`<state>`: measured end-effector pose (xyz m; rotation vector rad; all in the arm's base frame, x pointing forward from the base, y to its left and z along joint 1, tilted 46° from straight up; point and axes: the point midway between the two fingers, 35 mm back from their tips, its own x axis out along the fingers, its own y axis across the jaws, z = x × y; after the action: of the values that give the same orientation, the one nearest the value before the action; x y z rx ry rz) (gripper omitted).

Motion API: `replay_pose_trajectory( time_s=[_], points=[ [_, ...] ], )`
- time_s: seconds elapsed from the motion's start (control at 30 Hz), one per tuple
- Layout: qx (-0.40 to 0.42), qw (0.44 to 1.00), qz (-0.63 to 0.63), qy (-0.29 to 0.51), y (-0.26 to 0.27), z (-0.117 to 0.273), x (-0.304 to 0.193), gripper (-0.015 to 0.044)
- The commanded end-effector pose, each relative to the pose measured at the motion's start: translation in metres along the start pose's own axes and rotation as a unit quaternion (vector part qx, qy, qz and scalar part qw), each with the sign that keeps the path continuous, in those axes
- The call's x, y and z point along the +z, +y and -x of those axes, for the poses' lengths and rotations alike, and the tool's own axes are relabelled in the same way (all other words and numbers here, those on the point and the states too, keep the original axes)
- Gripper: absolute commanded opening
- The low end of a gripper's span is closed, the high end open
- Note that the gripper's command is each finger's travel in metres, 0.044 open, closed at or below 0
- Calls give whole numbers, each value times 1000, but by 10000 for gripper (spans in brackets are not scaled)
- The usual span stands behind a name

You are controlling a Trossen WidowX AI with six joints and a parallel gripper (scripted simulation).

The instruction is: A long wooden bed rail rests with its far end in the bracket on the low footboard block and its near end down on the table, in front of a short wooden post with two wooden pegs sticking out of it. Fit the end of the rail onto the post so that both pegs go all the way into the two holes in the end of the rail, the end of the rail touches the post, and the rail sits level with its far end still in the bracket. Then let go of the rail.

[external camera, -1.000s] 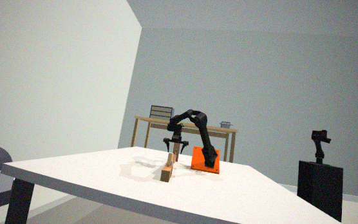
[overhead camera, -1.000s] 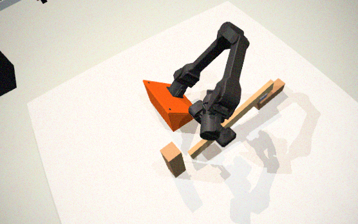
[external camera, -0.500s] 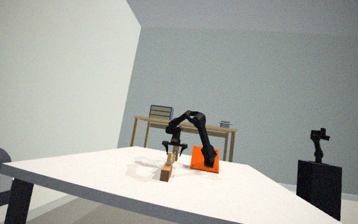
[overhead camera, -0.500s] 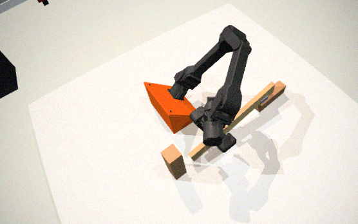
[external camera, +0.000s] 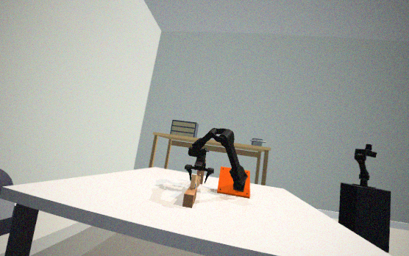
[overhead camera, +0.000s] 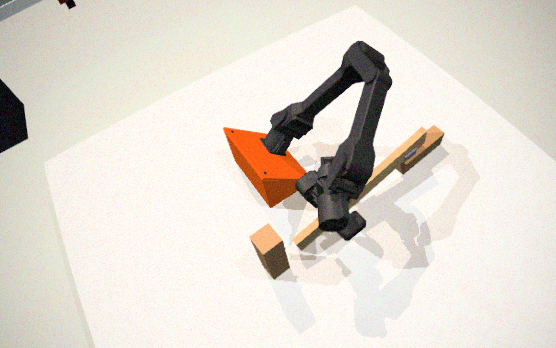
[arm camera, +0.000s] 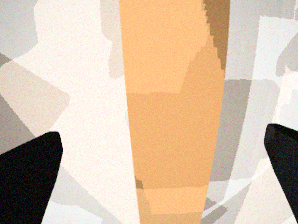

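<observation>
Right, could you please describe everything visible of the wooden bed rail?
The rail is one long, straight, light wooden bar, slanting down from the footboard block to its low end just short of the post. It stands between the open jaws, untouched by them. Its peg holes are out of sight.
</observation>
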<state>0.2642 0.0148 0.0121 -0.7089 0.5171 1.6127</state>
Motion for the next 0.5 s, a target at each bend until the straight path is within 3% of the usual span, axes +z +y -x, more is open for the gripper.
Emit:
replay_pose_trajectory(
  time_s=[0.0,0.13,0.47],
  points=[
    [-1,1000,-1,-2,0,-6,1,440],
    [-1,1000,-1,-2,1,-10,1,440],
    [-1,1000,-1,-2,1,-10,1,177]
  ],
)
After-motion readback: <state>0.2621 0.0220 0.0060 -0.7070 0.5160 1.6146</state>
